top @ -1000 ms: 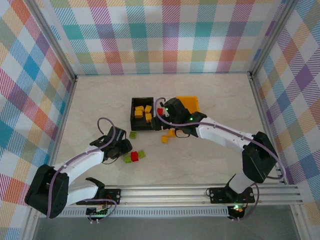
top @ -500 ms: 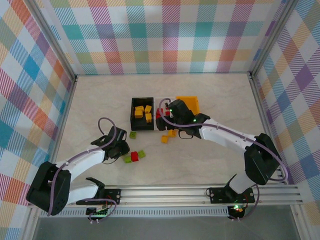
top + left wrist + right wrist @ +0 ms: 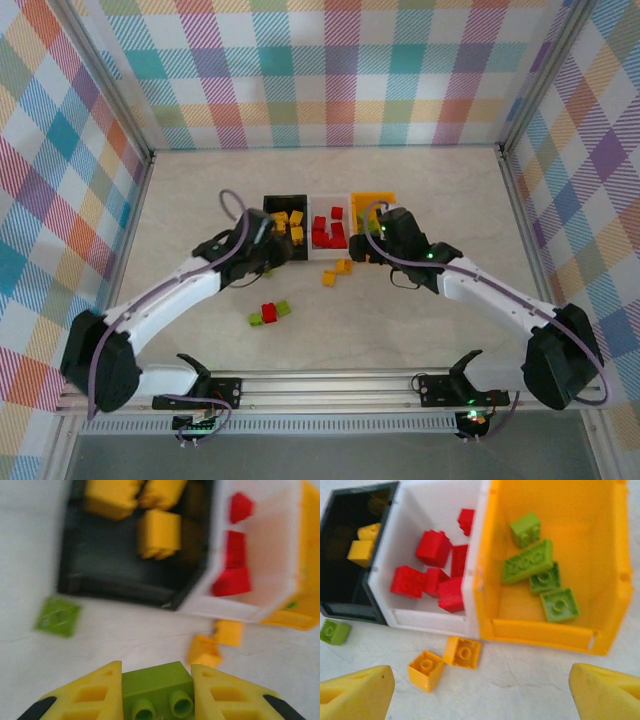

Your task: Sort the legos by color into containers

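- Since lime legos (image 3: 527, 560) lie in the orange bin (image 3: 615, 570), the left gripper (image 3: 156, 674) grips a lime brick (image 3: 157, 692) between its jaws, closed to the brick's width, and is probably bound there
- Ahead of those jaws, the black bin (image 3: 65, 555) and white bin (image 3: 225, 611) stand wall to wall, with the orange bin beyond them to the right
- The right gripper (image 3: 481, 675) hangs spread wide and empty, with the orange bin's front wall just ahead and two yellow-orange bricks (image 3: 462, 652) ahead-left on bare table
- Both arms crowd the bins' near edge, so crossing room looks tight

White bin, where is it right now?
The white bin sits mid-table in the top view, between the black bin on its left and the orange bin on its right.
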### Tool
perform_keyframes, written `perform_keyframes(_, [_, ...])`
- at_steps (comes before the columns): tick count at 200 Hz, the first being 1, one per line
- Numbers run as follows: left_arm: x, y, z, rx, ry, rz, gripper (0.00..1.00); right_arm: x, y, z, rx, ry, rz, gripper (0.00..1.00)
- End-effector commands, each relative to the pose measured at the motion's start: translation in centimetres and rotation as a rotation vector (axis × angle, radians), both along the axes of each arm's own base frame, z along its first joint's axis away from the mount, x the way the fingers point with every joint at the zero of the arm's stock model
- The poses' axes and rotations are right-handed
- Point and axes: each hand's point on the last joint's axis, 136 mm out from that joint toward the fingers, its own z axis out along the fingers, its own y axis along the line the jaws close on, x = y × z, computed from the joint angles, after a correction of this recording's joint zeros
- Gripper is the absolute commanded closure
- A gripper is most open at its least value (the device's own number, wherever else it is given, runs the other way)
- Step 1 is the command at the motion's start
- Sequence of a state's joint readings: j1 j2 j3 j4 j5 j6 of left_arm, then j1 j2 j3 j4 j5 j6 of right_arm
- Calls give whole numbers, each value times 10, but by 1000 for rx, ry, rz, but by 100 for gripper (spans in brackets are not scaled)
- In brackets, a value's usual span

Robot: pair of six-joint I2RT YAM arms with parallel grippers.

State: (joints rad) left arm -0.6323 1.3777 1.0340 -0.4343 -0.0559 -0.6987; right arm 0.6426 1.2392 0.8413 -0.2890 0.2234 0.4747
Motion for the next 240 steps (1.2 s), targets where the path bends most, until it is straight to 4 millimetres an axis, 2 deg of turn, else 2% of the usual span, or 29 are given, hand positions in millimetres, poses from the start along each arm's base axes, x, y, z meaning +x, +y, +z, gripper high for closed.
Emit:
perform_keyframes(1, [19,-39,9,37,-40,-82,77,-11,-16,-2,15,11,-50,9])
perform_keyframes(34, [58,-96,18,21,-69,-154,77,-24,-32,-8,-8,23,-71,9])
perform_keyframes(42, [68,-107,10,22,-56,-166,77,-27,-35,-8,-9,25,-74,9])
perform_keyframes(49, [75,-117,10,15,-58,-176,77,-28,-37,-9,-11,27,-79,9])
perform_keyframes(80, [97,-153,10,16,-76,-215,78,-32,-44,-7,-11,24,-85,9])
perform_keyframes(107, [108,-175,-1,32,-57,-236,77,-33,-46,-3,-6,17,-89,8])
perform_keyframes(120, [114,-183,-2,31,-56,-239,73,-34,-47,-3,-6,18,-88,8])
perform_keyframes(121, [114,-183,-6,37,-49,-240,72,-34,-47,-3,-6,18,-88,8])
perform_keyframes(139, [120,-192,-6,32,-56,-243,58,-35,-47,-5,-10,23,-85,7])
perform_keyframes(156, [122,-194,-2,36,-59,-243,45,-35,-47,-5,-7,25,-83,7])
perform_keyframes(186, [120,-182,16,43,-94,-222,38,-36,-47,-3,-1,21,-79,6])
perform_keyframes(213, [108,-154,27,22,-109,-192,36,-35,-44,-1,8,18,-67,6])
perform_keyframes(230, [93,-132,32,17,-117,-181,34,-34,-39,-1,17,22,-47,7])
perform_keyframes(240, [80,-117,28,32,-106,-176,34,-34,-34,-3,25,28,-23,7])
